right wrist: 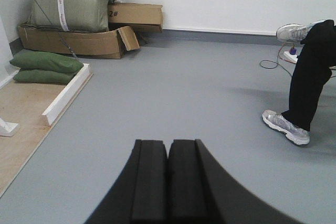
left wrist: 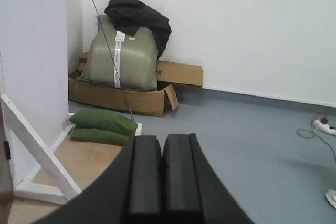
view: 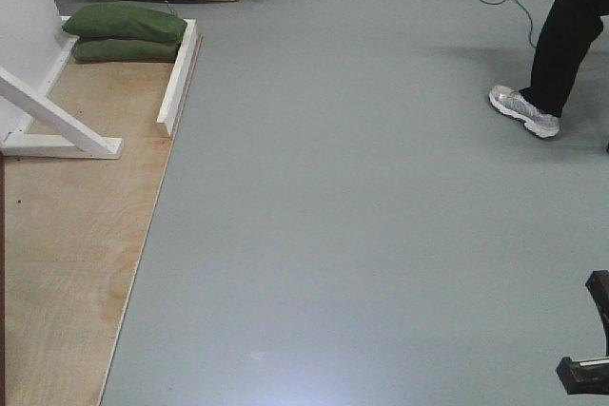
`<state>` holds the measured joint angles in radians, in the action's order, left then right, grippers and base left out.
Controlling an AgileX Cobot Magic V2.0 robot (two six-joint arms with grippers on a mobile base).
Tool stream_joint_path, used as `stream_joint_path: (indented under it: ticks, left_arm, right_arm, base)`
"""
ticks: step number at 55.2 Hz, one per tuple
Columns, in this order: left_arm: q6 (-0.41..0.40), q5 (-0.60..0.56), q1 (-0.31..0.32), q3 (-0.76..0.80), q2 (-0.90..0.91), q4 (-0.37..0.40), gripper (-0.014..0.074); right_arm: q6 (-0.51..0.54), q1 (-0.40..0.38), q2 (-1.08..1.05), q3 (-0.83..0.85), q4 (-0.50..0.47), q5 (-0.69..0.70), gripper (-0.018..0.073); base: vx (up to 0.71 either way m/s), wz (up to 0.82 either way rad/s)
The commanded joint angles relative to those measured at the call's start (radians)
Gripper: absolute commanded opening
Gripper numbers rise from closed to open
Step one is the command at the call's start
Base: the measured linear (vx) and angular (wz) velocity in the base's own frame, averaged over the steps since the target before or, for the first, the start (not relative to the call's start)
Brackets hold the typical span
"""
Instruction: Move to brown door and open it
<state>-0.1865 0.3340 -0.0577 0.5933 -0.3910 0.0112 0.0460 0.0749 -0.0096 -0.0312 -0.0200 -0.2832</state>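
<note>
Cardboard box (left wrist: 115, 99) holds olive sack (left wrist: 134, 61), black cloth (left wrist: 139, 18) atop, perhaps jacket; left jaws, right jaws pressed together.

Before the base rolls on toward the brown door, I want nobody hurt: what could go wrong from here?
The person's leg stands on the right; turning that way could strike it. The plywood board and white brace lie on the left; a wheel may catch on the board's edge. A loose cable trails over the floor beyond the leg.
</note>
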Motion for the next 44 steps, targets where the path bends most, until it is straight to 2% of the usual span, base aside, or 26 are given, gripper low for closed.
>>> stream_joint_path:
  ticks: [1, 17, 22, 28, 33, 40, 44]
  left_arm:
    - [-0.009, -0.079, -0.035, 0.121, -0.088, -0.003, -0.0003]
    - [-0.003, -0.084, -0.17, 0.378, -0.244, -0.017, -0.0003]
    - [0.017, -0.097, -0.209, 0.461, -0.283, -0.104, -0.0003]
    - [-0.007, -0.103, -0.253, 0.568, -0.359, -0.191, -0.0003]
    - [-0.101, -0.07, -0.3, 0.693, -0.448, -0.211, -0.0003]
    - [-0.235, 0.036, -0.379, 0.849, -0.569, -0.211, -0.0003]
    - [-0.284, 0.098, -0.429, 0.914, -0.622, -0.211, -0.0003]
  right_arm:
    - [0.006, 0.0, -0.014, -0.005, 0.007, 0.082, 0.0]
    - [0.006, 0.0, -0.014, -0.005, 0.007, 0.082, 0.0]
    - [0.006, 0.0, -0.014, -0.005, 0.007, 0.082, 0.0]
    - [0.006, 0.0, -0.014, -0.005, 0.007, 0.082, 0.0]
    - [0.006, 0.0, -0.014, -0.005, 0.007, 0.082, 0.0]
    - [0.006, 0.0, -0.014, -0.005, 0.007, 0.082, 0.0]
    - [0.006, 0.0, -0.014, -0.005, 0.007, 0.082, 0.0]
  base:
    - [0.0, 0.0]
    - [0.0, 0.0]
    - [0.0, 0.0]
    - [0.0, 0.0]
    - [0.0, 0.0]
    - [0.0, 0.0]
    - [0.0, 0.0]
